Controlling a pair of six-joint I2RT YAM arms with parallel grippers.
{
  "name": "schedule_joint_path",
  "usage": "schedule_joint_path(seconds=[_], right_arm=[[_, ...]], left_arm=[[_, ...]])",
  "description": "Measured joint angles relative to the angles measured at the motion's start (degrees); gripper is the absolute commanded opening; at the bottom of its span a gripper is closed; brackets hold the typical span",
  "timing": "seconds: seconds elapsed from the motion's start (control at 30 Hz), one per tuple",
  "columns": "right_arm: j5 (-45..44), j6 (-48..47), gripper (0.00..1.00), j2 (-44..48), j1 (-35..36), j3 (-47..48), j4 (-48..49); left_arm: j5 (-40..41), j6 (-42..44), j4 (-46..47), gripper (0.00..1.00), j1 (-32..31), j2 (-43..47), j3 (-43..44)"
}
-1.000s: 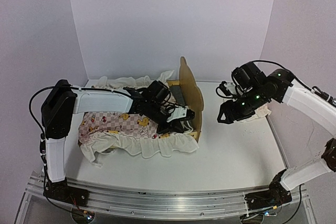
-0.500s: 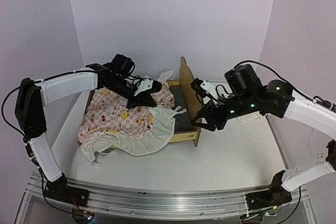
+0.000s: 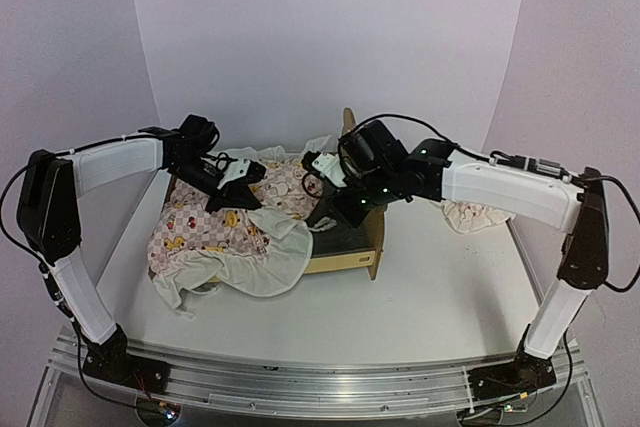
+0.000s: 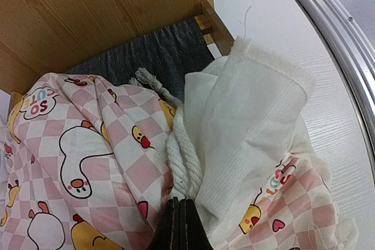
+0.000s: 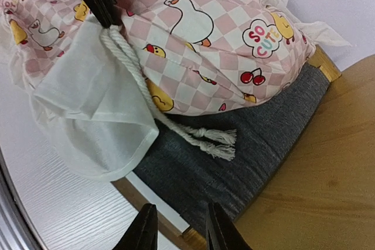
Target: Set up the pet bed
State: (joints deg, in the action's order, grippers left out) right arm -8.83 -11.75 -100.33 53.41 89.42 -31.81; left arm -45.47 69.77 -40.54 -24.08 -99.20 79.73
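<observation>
Pinching the quilt (image 4: pixel 88 144) and its cord (image 4: pixel 181 162) in the left tool (image 4: pixel 180 215), we risk tugging the pet bed (image 3: pixel 345 259), at the left side of the table (image 3: pixel 430 287), askew, or snagging fabric on the right tool (image 5: pixel 181 209), spread just above the bed's right, headboard end.

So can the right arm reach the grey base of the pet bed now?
Probably yes: the right arm has its jaws open over the pet bed's bare grey base, and the left arm, jaws shut, holds the quilt off that end.
</observation>
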Motion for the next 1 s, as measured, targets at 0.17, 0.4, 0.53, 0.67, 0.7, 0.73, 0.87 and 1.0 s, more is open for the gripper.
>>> schedule_joint_path(seconds=[0.17, 0.4, 0.53, 0.67, 0.7, 0.73, 0.87, 1.0], right_arm=[[0.38, -4.66, 0.36, -7.02, 0.01, 2.91, 0.52], [5.31, -8.3, 0.41, -15.69, -1.49, 6.36, -0.23], [7.91, -9.58, 0.41, -18.94, -3.41, 9.17, -0.13], [9.25, -10.53, 0.4, -21.1, -5.28, 10.26, 0.78], [9.5, -10.74, 0.4, -21.62, -5.68, 10.34, 1.08], [9.91, -10.99, 0.39, -22.33, -6.09, 10.34, 1.42], [10.76, -12.06, 0.31, -23.3, -6.49, 10.63, 1.48], [11.28, -12.88, 0.11, -23.66, -6.25, 11.11, 2.29]], left_arm=[[-0.87, 1.39, 0.04, 0.0, 1.13, 0.0, -0.19], [-1.15, 2.29, 0.0, 0.0, 1.99, 0.0, -1.15], [-1.38, 2.3, 0.07, 0.0, 2.02, 0.0, -1.4], [-1.42, 2.29, 0.1, 0.0, 2.04, 0.0, -1.63], [-1.45, 2.28, 0.1, 0.0, 2.04, 0.0, -1.67], [-1.47, 2.28, 0.21, 0.0, 2.04, 0.0, -1.78], [-1.86, 2.23, 0.51, 0.0, 2.09, 0.02, -2.26], [-2.02, 2.19, 0.62, 0.0, 2.17, 0.04, -2.28]])
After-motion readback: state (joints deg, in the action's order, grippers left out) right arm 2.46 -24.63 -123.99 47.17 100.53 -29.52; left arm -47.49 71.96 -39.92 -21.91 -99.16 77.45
